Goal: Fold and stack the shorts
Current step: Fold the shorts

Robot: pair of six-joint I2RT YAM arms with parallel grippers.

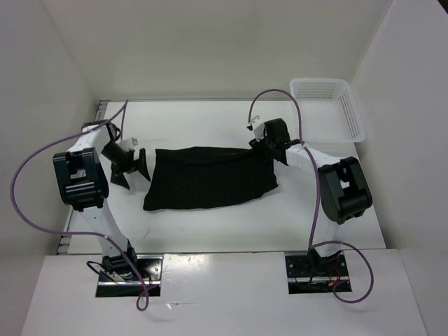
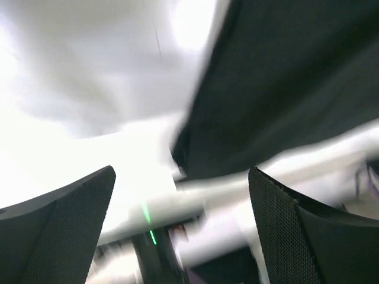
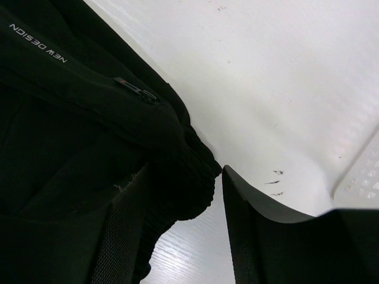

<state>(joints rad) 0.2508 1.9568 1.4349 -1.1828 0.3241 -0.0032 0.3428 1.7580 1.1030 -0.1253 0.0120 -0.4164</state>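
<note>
The black shorts (image 1: 210, 176) lie spread flat on the white table, wider than the basket. My left gripper (image 1: 131, 165) is open just left of their left edge, not touching. In the blurred left wrist view its fingers stand wide apart around nothing (image 2: 180, 219), and the shorts (image 2: 284, 77) fill the upper right. My right gripper (image 1: 270, 145) is at the shorts' far right corner. In the right wrist view it is open (image 3: 189, 236). The ribbed waistband corner (image 3: 183, 177) lies against the left finger (image 3: 118, 242), with bare table showing between the jaws.
A white mesh basket (image 1: 329, 108) stands at the back right corner, and its edge shows in the right wrist view (image 3: 361, 177). White walls enclose the table on the left, back and right. Purple cables loop from both arms.
</note>
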